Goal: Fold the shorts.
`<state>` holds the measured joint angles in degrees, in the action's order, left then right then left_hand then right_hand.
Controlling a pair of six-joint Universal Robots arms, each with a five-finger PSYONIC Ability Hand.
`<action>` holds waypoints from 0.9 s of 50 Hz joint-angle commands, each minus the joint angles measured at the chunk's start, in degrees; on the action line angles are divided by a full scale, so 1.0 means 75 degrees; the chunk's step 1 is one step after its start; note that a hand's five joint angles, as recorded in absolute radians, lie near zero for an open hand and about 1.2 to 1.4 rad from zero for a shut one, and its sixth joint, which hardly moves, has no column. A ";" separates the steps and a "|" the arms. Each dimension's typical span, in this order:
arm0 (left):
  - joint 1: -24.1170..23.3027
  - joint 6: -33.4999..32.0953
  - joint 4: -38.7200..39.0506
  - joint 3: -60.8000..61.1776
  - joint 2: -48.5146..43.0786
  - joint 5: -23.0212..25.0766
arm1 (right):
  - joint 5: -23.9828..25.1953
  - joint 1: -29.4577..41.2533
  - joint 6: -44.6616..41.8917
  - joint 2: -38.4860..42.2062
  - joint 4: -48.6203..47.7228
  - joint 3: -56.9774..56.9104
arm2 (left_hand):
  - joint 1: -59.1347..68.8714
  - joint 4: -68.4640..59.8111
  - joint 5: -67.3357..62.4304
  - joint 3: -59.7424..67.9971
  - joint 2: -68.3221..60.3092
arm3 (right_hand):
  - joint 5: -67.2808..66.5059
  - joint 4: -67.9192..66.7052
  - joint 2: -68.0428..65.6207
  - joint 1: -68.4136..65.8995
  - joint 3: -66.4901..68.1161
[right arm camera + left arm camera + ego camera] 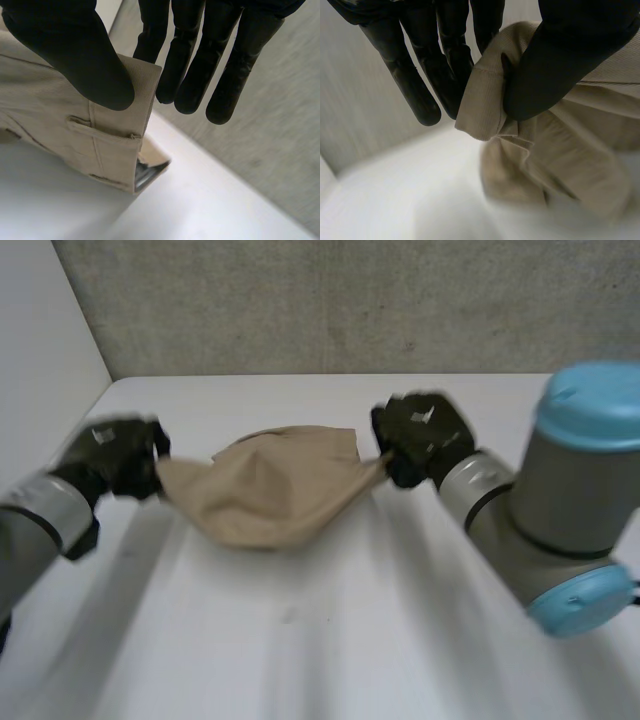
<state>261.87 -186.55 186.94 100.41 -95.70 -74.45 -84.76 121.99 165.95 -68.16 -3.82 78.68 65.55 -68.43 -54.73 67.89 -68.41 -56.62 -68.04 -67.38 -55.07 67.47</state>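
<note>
The tan shorts (265, 490) are strung between my two hands above the far half of the table (300, 640), their middle sagging in a loose belly. I cannot tell whether that belly touches the surface. At the shorts' left end, my left hand (120, 455) pinches a bunched edge of cloth between thumb and fingers, with the outer fingers straight and clear of it. At the shorts' right end, my right hand (420, 435) presses its thumb on the waistband corner (135, 100), just beside a belt loop (100, 132). That clamps the corner against a finger behind it, and the other fingers hang straight and slightly apart.

My worry is the right pinch. It sits close to the very edge of the corner, so pulling the hands apart to take out the sag could drag the waistband free. The left grip gathers several layers, and one could slip and leave the edges uneven. Laying the shorts down while slack would likely trap wrinkles and skew the fold.
</note>
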 commanded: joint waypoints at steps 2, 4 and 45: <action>-0.0322 0.0053 -0.0256 -0.0123 0.2294 0.0036 | 0.0133 -0.0456 -0.0189 -0.1587 0.0555 0.0009 | 0.1927 -0.1542 -0.2036 0.1615 -0.1545 | -0.1784 -0.1594 -0.1682 -0.3324 0.1671; -0.0415 0.0052 -0.0338 -0.0076 0.2306 0.0036 | 0.0214 -0.0480 -0.0341 -0.1587 0.0765 0.0056 | 0.1927 -0.1542 -0.2036 0.1615 -0.1545 | -0.1784 -0.1594 -0.1682 -0.3324 0.1671; -0.1377 -0.0323 -0.0632 -0.1446 -0.2205 -0.1687 | 0.0578 -0.0691 -0.0225 -0.0614 0.2454 0.1509 | 0.1927 -0.1542 -0.2036 0.1615 -0.1545 | 0.6304 0.6494 0.6407 0.4765 -0.6418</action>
<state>252.50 -188.98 182.26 91.69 -109.83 -85.29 -81.52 116.82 164.03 -71.07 13.78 86.53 65.55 -68.69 -54.73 68.02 -68.58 -11.49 -21.33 -22.48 -19.07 21.99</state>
